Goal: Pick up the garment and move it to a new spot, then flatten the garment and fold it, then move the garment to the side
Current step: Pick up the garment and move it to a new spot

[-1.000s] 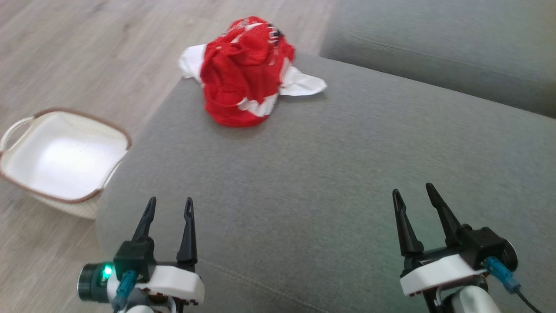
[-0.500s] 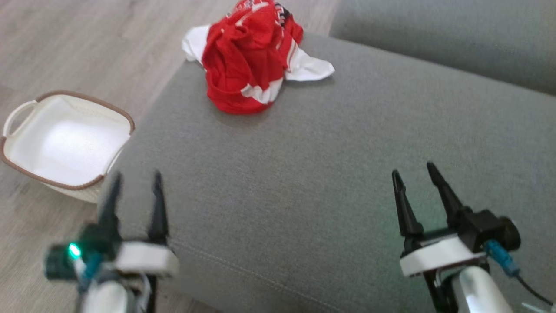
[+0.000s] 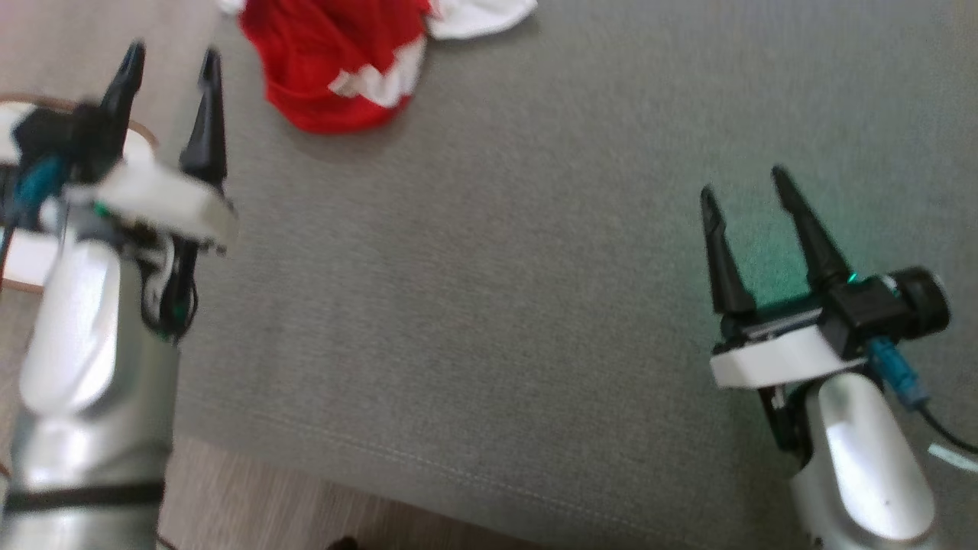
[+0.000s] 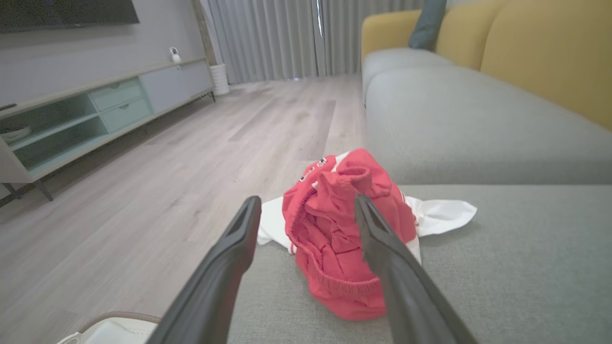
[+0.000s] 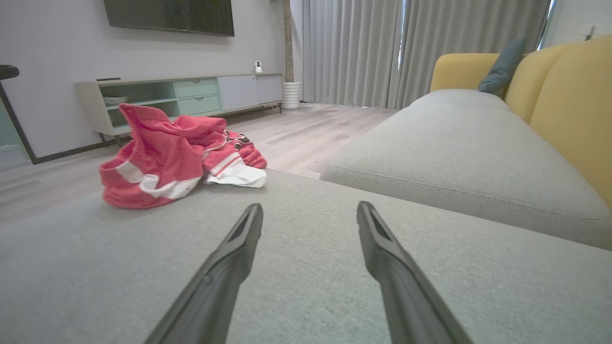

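Observation:
The garment (image 3: 328, 69) is a crumpled red and white heap on the grey sofa cushion (image 3: 497, 267), cut off by the head view's top edge. My left gripper (image 3: 172, 57) is open and empty at the upper left, short of the heap and to its left. In the left wrist view the garment (image 4: 334, 248) sits ahead, framed between the spread fingers (image 4: 229, 253). My right gripper (image 3: 749, 187) hangs open and empty over bare cushion at the right. The right wrist view has the garment (image 5: 162, 162) far off to the left.
A white basket with a brown rim (image 3: 15, 252) stands on the wood floor (image 4: 143, 191) left of the cushion, partly behind my left arm. A second grey sofa seat (image 5: 454, 153) with yellow backrest (image 5: 569, 95) lies beyond. A TV cabinet (image 5: 177, 95) stands along the wall.
The head camera has tilted down, so the garment now sits at the top edge. My left arm has reached forward toward the garment. The right gripper has come forward a little.

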You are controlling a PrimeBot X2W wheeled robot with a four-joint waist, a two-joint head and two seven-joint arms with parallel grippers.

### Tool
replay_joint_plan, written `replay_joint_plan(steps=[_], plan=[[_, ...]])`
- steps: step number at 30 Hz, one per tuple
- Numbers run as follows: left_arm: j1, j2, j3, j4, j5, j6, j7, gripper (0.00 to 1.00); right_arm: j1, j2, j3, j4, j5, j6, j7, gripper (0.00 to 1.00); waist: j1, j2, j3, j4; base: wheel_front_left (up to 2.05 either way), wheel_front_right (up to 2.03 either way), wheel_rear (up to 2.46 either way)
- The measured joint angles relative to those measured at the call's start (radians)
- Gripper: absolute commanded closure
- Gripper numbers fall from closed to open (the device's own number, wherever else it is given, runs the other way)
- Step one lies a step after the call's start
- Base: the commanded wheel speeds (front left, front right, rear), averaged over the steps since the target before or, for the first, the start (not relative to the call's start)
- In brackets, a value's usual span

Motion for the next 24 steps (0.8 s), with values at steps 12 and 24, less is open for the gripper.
replay_joint_plan(steps=[12, 24], plan=[[-0.283, 0.037, -0.274, 0.274, -0.145, -0.040, 0.095, 0.00, -0.107, -0.005, -0.038, -0.035, -0.049, 0.000, -0.004, 0.00, 0.0001, 0.0000, 0.222, -0.060, 0.00, 0.00, 0.00], [-0.372, 0.105, -0.422, 0.408, -0.289, -0.040, 0.130, 0.75, -0.137, -0.006, -0.045, -0.072, -0.064, 0.000, -0.006, 0.00, -0.0001, 0.0000, 0.265, -0.067, 0.00, 0.00, 0.00]])
